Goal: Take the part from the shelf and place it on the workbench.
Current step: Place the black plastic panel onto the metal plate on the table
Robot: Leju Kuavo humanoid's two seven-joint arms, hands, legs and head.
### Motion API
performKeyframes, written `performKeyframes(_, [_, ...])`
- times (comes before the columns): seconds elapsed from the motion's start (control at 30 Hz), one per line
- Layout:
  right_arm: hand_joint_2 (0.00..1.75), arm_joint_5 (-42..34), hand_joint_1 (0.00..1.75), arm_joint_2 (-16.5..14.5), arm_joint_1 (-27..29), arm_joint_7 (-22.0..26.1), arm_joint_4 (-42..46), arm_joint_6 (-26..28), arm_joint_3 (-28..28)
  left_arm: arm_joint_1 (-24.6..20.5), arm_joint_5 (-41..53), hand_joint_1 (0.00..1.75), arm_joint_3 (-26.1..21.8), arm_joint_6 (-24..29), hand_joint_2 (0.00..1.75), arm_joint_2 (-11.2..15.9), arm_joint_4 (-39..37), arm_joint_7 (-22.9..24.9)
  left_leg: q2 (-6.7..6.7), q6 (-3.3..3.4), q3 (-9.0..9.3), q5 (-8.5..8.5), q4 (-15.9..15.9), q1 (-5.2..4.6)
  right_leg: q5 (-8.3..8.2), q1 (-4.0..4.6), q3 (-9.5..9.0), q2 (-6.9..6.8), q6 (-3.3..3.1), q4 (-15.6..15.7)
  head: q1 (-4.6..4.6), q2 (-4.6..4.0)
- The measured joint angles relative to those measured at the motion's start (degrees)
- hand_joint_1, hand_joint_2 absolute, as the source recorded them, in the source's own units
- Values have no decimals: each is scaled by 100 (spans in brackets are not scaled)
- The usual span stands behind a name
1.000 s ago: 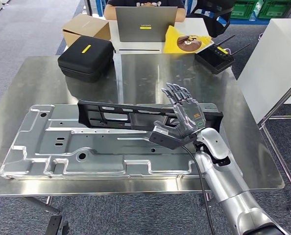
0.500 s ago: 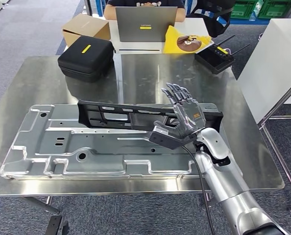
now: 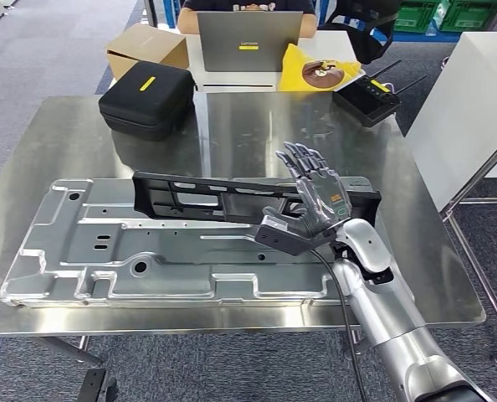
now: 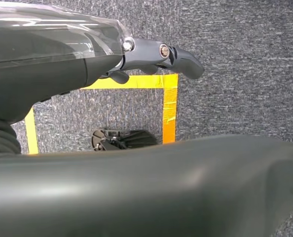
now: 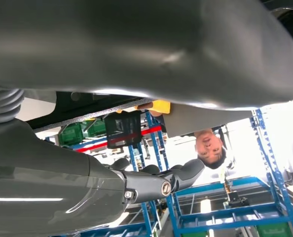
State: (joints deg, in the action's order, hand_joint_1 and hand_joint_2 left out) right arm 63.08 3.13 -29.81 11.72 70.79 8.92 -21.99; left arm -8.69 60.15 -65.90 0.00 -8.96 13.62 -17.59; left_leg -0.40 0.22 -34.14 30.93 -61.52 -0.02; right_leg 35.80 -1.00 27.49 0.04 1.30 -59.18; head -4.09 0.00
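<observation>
One black part [image 3: 246,199] lies flat on the bench [image 3: 246,126], on the grey stamped panel [image 3: 139,251].
The right hand [image 3: 309,205] hovers at the part's right end, fingers spread and raised, thumb out, gripping nothing. Placement looks complete; only withdrawal of the arm appears left. The left hand is empty, over the floor. Against the earlier frames, nothing has shifted: part, panel and hand are unchanged.

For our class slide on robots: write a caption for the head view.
Right hand open over a long black part lying on a stamped metal panel on the workbench.
</observation>
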Motion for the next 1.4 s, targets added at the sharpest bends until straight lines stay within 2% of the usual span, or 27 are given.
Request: performKeyframes(1.4, [0,0,0,0,0,0,0,0,0,0,0,0,0,0,0,0,0,1,0,0,0,0,0,0,0,0,0,0,0,0,0,0])
